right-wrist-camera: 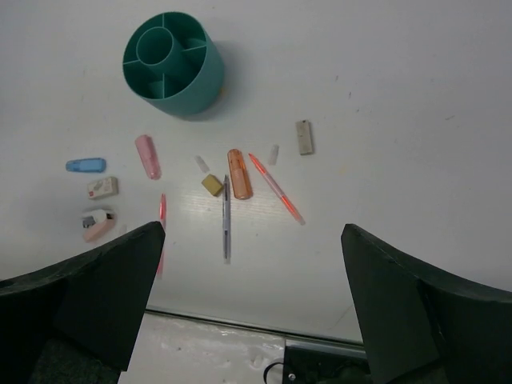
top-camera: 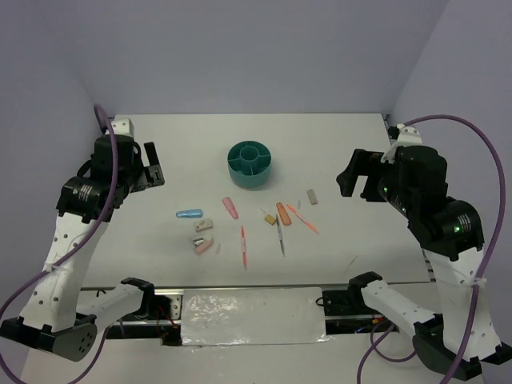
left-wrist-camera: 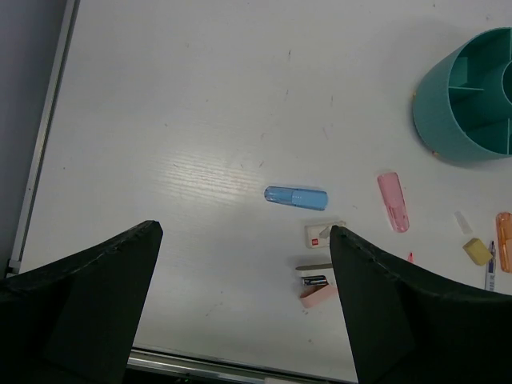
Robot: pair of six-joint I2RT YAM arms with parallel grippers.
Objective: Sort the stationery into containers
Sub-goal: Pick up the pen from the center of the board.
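Both arms up over the tabletop [top-camera: 344, 136]. Left claw [left-wrist-camera: 244, 234] and right claw [right-wrist-camera: 252, 232] spread fully wide, gripping and touching nothing. Teal tub [right-wrist-camera: 189, 90] upright. Stationery lies loose on the tub's near side: pink pen [right-wrist-camera: 275, 189], orange capsule [right-wrist-camera: 238, 173], blue capsule [right-wrist-camera: 86, 165], white block [right-wrist-camera: 102, 187] with a red mark, unreadable.

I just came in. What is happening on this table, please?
Two robot arms are set to sort stationery into a teal tub, but nothing is picked up yet. The left gripper and the right gripper both hang open above the table, holding nothing. A light-blue capsule, an orange capsule, a pink pen and other pieces lie scattered near the tub, whose compartments look empty.
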